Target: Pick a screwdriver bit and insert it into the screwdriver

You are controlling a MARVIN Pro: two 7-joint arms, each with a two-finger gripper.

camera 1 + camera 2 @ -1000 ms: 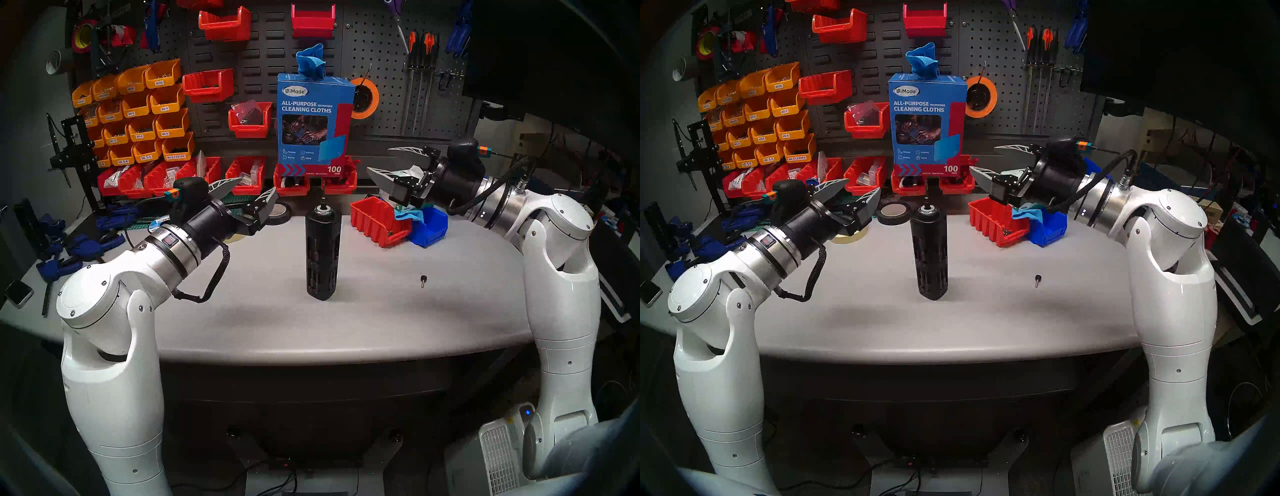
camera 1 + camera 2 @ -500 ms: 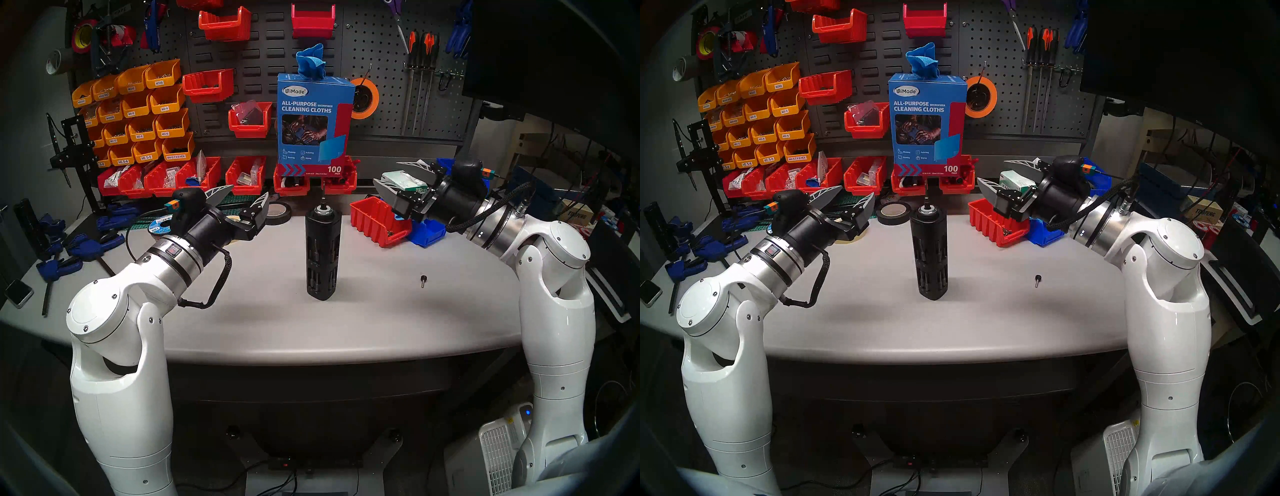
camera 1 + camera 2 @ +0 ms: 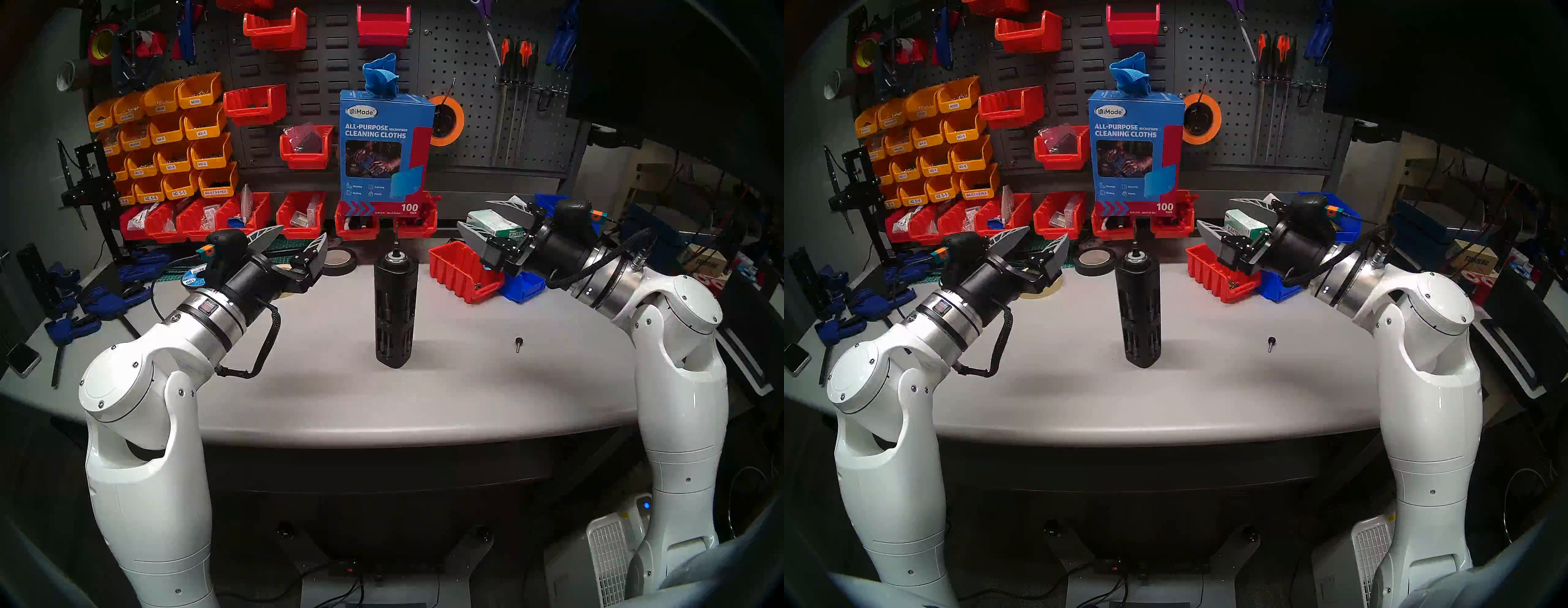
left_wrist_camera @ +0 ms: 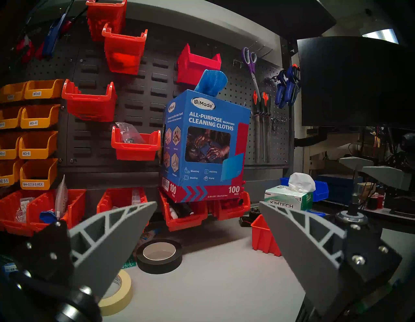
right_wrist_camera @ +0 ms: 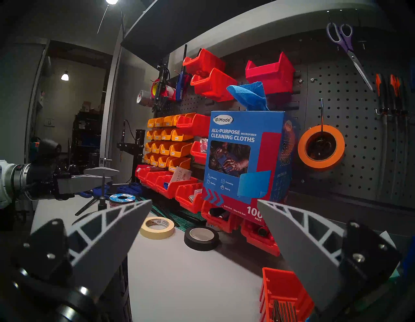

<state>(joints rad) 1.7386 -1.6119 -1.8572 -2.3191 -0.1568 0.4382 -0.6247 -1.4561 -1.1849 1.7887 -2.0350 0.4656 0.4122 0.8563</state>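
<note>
Two grippers hung spread and empty above the grey table [image 3: 297, 403], so the step in hand looked like the approach to a bit, or possibly a finished job, since a thin dark rod already stood in the socket. From the left: the left gripper [image 3: 297, 243] hovered with both fingers wide apart, well left of the screwdriver [image 3: 395, 310], near the tape rolls. That screwdriver stood upright mid-table, a thick black cylinder with long vertical slots and a silver-ringed top, the screwdriver bit [image 3: 396, 237] rising thin and straight from it. Farther right, the right gripper [image 3: 477, 217] hung open over the red bin [image 3: 458, 271], where the right wrist view showed several more slim dark rods. To do the pick well, I judged that it should come down vertically over one rod, pinch it near the upper end, and keep it plumb for the socket.
</note>
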